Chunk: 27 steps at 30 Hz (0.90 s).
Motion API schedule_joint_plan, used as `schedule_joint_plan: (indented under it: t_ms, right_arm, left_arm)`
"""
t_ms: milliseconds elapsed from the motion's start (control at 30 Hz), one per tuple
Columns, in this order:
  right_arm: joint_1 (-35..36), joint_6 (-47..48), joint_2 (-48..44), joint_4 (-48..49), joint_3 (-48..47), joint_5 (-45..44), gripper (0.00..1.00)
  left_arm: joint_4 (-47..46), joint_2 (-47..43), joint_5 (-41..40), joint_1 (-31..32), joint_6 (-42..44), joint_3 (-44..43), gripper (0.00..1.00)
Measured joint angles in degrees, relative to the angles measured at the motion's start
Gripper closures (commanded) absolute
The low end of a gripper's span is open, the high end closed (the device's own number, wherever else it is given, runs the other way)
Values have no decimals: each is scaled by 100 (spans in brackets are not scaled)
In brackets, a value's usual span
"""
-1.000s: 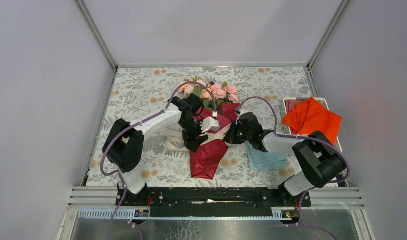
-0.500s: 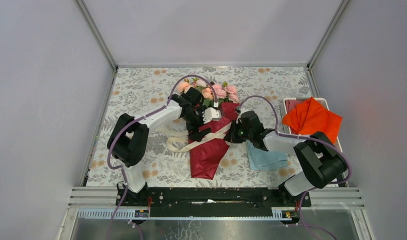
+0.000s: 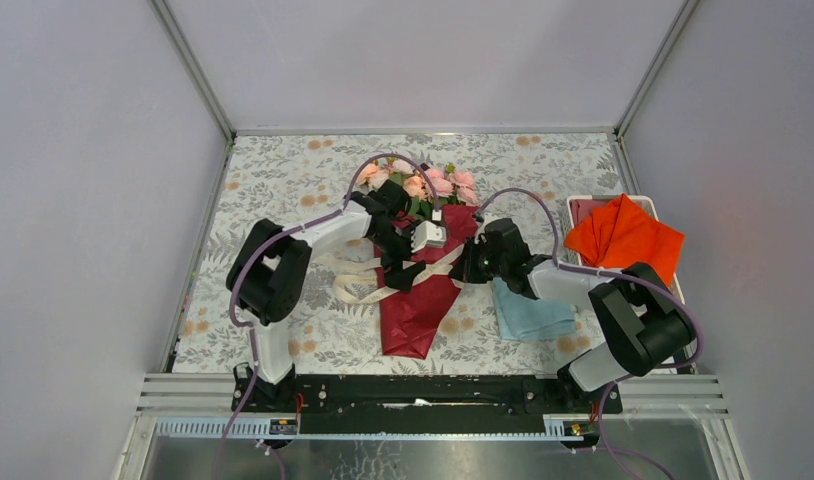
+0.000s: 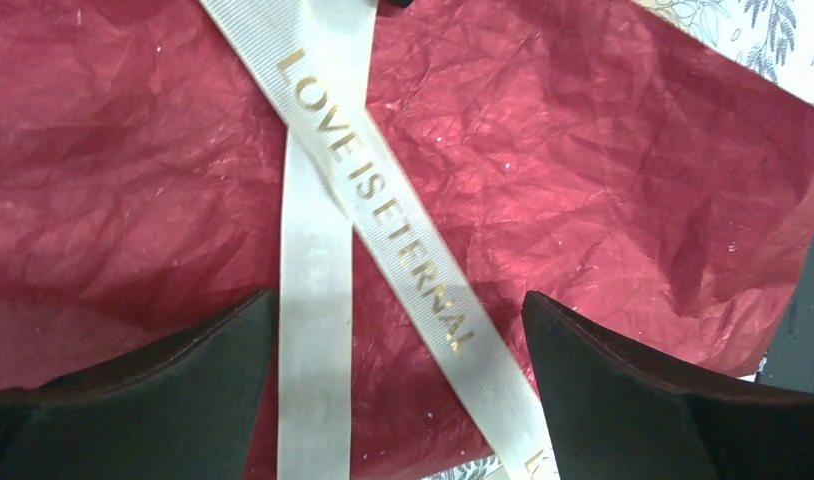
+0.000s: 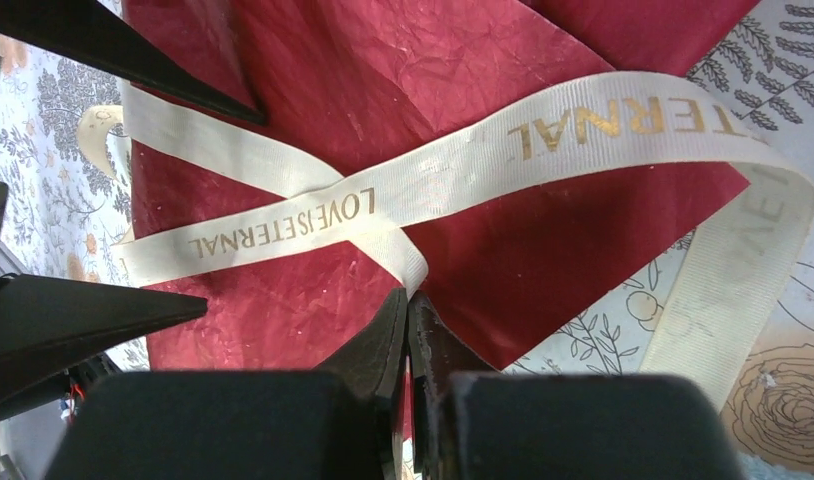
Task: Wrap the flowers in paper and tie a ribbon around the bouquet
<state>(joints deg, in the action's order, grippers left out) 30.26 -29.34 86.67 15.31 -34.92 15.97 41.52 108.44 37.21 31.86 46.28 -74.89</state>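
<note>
The bouquet lies mid-table: dark red paper (image 3: 413,315) rolled into a cone, with pink flowers (image 3: 433,185) sticking out of the far end. A cream ribbon (image 3: 358,290) printed "LOVE IS ETERNAL" crosses over the cone. In the left wrist view its two strands (image 4: 318,170) form an X on the crinkled paper (image 4: 603,150). My left gripper (image 3: 403,268) hovers just above that crossing, open (image 4: 393,310), holding nothing. From the right side, my right gripper (image 3: 466,270) is shut (image 5: 408,297) on a fold of ribbon (image 5: 583,130) at the cone's edge.
A white tray (image 3: 583,202) at the right holds an orange-red cloth (image 3: 623,235). A light blue folded cloth (image 3: 528,315) lies under the right arm beside the cone. Loose ribbon loops trail on the printed tablecloth left of the cone. Grey walls enclose the table.
My left gripper opened wide and shifted slightly toward the flowers. The right gripper stayed shut on the ribbon, almost unmoved.
</note>
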Motion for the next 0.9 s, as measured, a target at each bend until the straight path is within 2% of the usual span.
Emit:
schedule_joint_plan:
  t_ms: [133, 200, 300, 433, 567, 633, 800, 833, 900]
  right_arm:
    - [-2, -2, 70, 26, -63, 59, 94]
    - [-2, -2, 72, 28, -66, 83, 94]
    - [-2, -2, 72, 33, -72, 118, 94]
    - [-2, -2, 74, 42, -83, 125, 94]
    - [-4, -2, 74, 42, -83, 125, 95]
    - [-7, -2, 74, 42, -83, 125, 94]
    - [-26, 2, 72, 35, -83, 129, 88]
    - [-33, 11, 72, 24, -83, 131, 84]
    - [-55, 50, 70, -26, -87, 129, 69]
  left_arm:
    - [-24, 114, 52, 61, -26, -15, 6]
    - [-85, 127, 22, 103, -50, 17, 12]
    - [-284, 114, -125, 195, -133, 149, 25]
    - [-568, 26, -374, 264, -214, 354, 54]
    - [-704, -140, -579, 273, -240, 507, 88]
    - [-732, -181, -662, 282, -232, 516, 100]
    - [-741, -247, -772, 284, -243, 516, 100]
    - [-743, -258, -793, 284, -245, 516, 100]
    - [-741, -291, -863, 284, -264, 511, 100]
